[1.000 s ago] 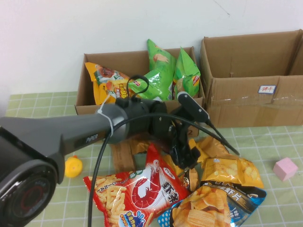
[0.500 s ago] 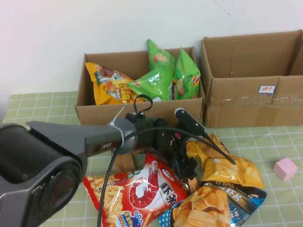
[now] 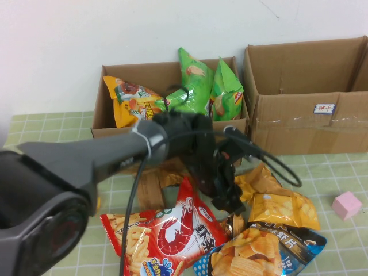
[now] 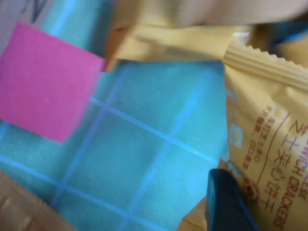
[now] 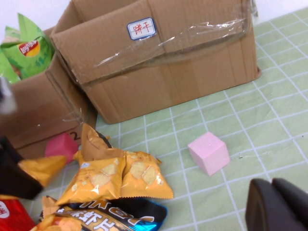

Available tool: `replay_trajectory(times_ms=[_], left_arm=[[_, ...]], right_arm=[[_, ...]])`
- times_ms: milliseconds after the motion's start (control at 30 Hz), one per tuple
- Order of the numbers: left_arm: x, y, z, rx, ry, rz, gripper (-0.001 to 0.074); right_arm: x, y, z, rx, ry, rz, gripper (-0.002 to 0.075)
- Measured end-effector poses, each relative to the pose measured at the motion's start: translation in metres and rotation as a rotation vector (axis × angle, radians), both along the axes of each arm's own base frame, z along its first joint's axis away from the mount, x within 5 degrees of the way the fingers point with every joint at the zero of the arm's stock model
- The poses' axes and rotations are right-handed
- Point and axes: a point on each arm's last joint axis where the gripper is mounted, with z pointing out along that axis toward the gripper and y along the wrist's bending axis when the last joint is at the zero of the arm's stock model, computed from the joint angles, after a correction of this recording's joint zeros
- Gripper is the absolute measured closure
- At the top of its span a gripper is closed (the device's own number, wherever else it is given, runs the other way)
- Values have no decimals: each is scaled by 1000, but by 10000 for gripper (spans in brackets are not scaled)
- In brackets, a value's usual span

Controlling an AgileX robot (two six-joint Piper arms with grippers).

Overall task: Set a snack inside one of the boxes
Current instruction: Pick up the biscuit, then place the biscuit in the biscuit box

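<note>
The left gripper (image 3: 229, 202) hung low over the snack (image 3: 282, 208) pile on the worktop (image 3: 322, 172), jaws apparently holding one pouch, so it should lift straight before crossing to the box (image 3: 310, 95); the right gripper (image 5: 279, 209) seemed closed, parked near the pink cube (image 5: 208, 153).

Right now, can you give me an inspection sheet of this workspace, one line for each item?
Surface: green checked mat, snacks piled at its middle.
Job's things: yellow snack pouch lies on the mat; taped box stands behind, interior not visible.
Clutter: red shrimp bag, blue chips bag, pink cube, a second carton holding green and orange bags.
Grippers: left gripper is low over the pile beside the pouches; right gripper shows only in its wrist view, near the pink cube.
Cables: black cable loops from the left arm.
Surroundings: white wall.
</note>
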Motion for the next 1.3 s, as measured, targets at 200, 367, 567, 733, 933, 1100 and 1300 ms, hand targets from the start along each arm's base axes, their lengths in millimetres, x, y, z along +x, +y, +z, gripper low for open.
replay_trajectory(times_ms=[200, 367, 567, 733, 933, 1100, 1300], left_arm=[[-17, -8, 71, -71, -129, -95, 457], [-19, -22, 133, -273, -456, -57, 458], [0, -31, 158, -472, -775, 97, 461], [18, -43, 152, -515, -844, 139, 462], [49, -71, 143, -558, -893, 132, 463], [76, -80, 124, -551, -875, 119, 463], [100, -68, 99, -499, -808, 122, 373]], right_arm=[[0, 0, 0, 0, 0, 0, 728], [0, 0, 0, 0, 0, 0, 728], [0, 0, 0, 0, 0, 0, 728], [0, 0, 0, 0, 0, 0, 728], [0, 1, 0, 35, 0, 3, 728], [0, 2, 0, 60, 0, 4, 728], [0, 2, 0, 63, 0, 5, 728]])
